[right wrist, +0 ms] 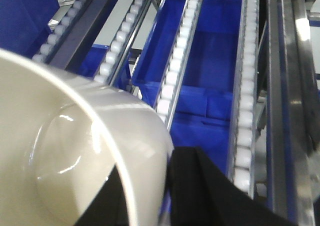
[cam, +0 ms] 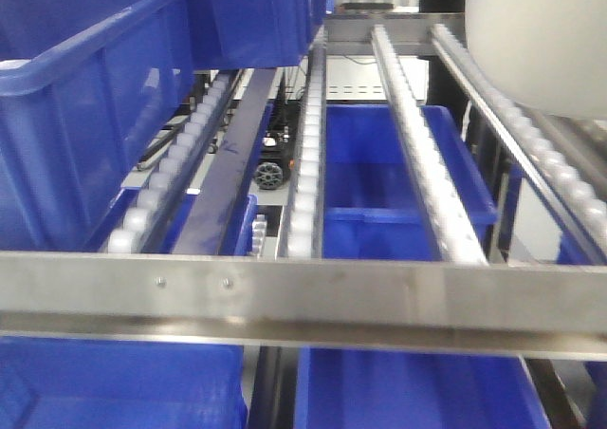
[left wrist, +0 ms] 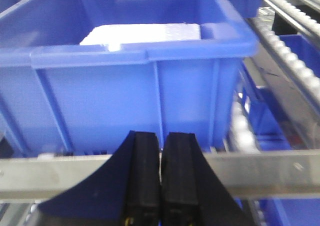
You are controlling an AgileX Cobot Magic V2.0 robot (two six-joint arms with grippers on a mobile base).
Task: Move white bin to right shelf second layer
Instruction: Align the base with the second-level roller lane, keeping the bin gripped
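The white bin (cam: 541, 40) hangs at the top right of the front view, above the roller rails (cam: 417, 163) of the right shelf second layer. In the right wrist view the bin (right wrist: 75, 136) fills the lower left, its glossy inside facing the camera. My right gripper (right wrist: 150, 178) is shut on the bin's wall, with one finger inside and the other finger (right wrist: 205, 191) outside. The layer's flat steel front rail (cam: 303, 291) crosses the front view. My left gripper (left wrist: 160, 141) is shut on nothing, low before that front rail (left wrist: 280, 173).
A large blue crate (left wrist: 140, 76) holding a white foam block (left wrist: 142, 33) sits on the rollers right ahead of the left gripper. That crate (cam: 85, 116) fills the left of the shelf layer. More blue crates (cam: 398, 182) lie on the level below the rails.
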